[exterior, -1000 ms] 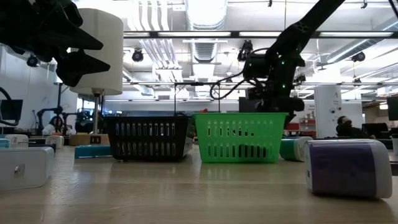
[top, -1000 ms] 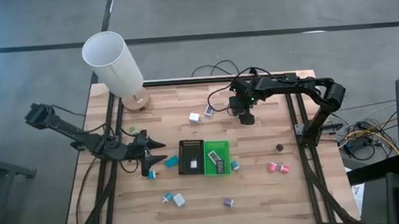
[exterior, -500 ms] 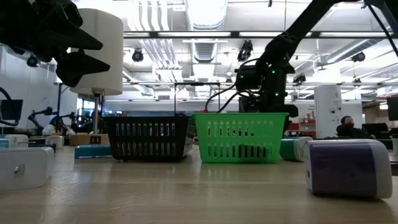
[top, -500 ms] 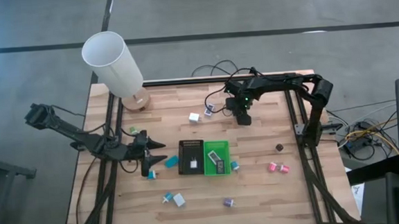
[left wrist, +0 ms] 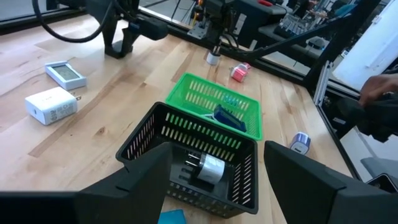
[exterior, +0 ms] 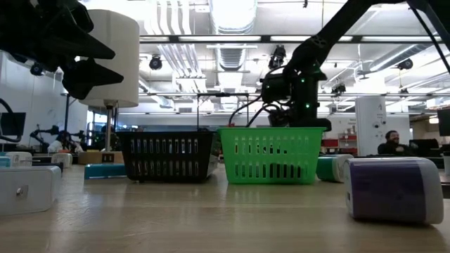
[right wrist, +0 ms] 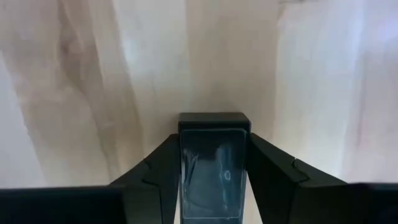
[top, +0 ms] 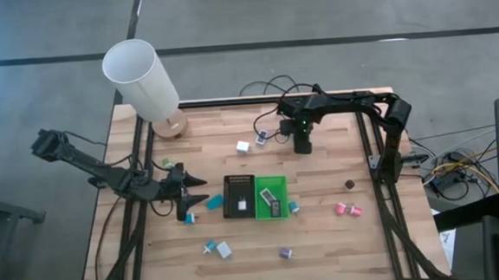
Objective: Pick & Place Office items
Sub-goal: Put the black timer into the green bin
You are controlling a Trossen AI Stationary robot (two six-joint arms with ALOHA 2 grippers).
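The left gripper (top: 186, 198) is held spread wide just left of the black tray (top: 239, 196), with a teal piece (top: 213, 201) between them. A silver item (left wrist: 211, 167) lies in the black tray, and dark items lie in the green tray (top: 271, 196) beside it. Farther right, at the table's far side, the right gripper (top: 301, 145) is clamped on a black block (right wrist: 214, 163). Pink pieces (top: 348, 209) lie near the right edge.
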